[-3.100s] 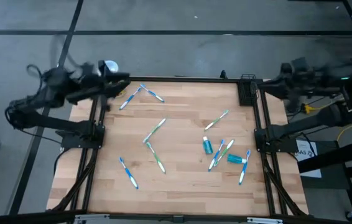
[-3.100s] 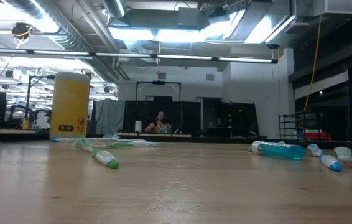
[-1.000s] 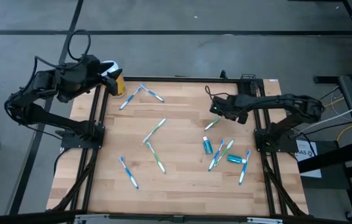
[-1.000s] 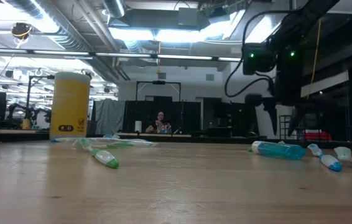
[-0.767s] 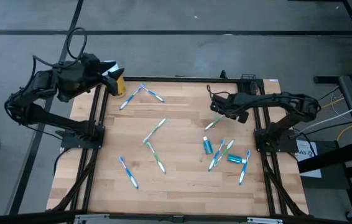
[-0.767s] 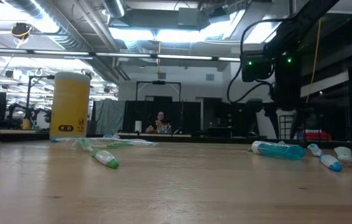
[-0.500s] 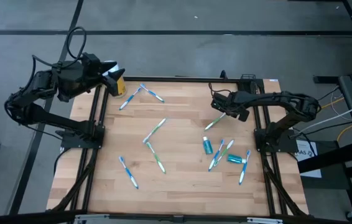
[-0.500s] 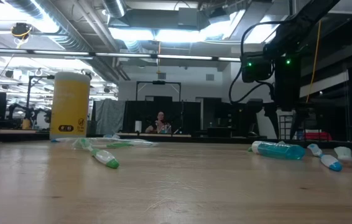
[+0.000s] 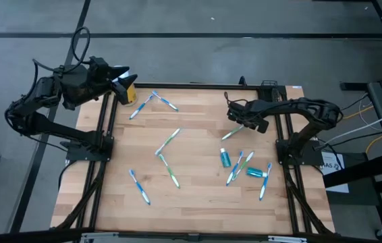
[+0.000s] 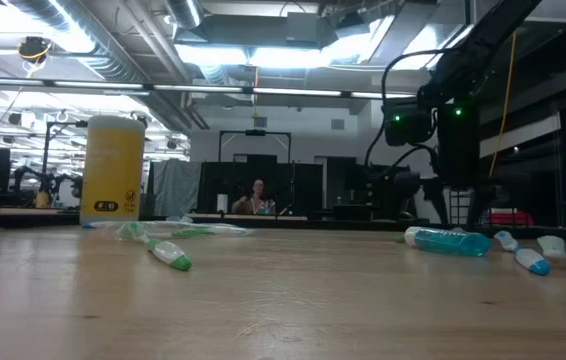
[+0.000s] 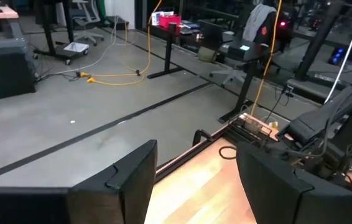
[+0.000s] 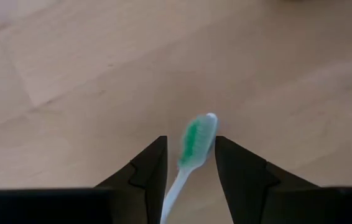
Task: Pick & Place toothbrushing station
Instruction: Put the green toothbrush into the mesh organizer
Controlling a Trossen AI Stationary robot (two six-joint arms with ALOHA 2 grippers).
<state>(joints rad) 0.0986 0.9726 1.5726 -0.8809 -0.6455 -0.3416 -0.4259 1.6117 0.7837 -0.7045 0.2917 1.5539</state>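
Wooden table (image 9: 198, 196): toothbrush (image 12: 193, 144) between right gripper (image 12: 190, 149)

Toothbrushes (image 9: 168, 140) and teal tubes (image 9: 225, 158) lie scattered on the wooden table (image 9: 198, 196); a yellow cup (image 10: 112, 168) stands at its corner.

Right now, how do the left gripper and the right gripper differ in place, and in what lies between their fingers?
The right gripper is over the wooden table, pointing down at it, while the left gripper hangs at the table's far left corner beside the yellow cup, looking across the room. A green toothbrush lies between the right gripper's fingers; nothing lies between the left gripper's. Both are open, and neither holds anything firmly yet.
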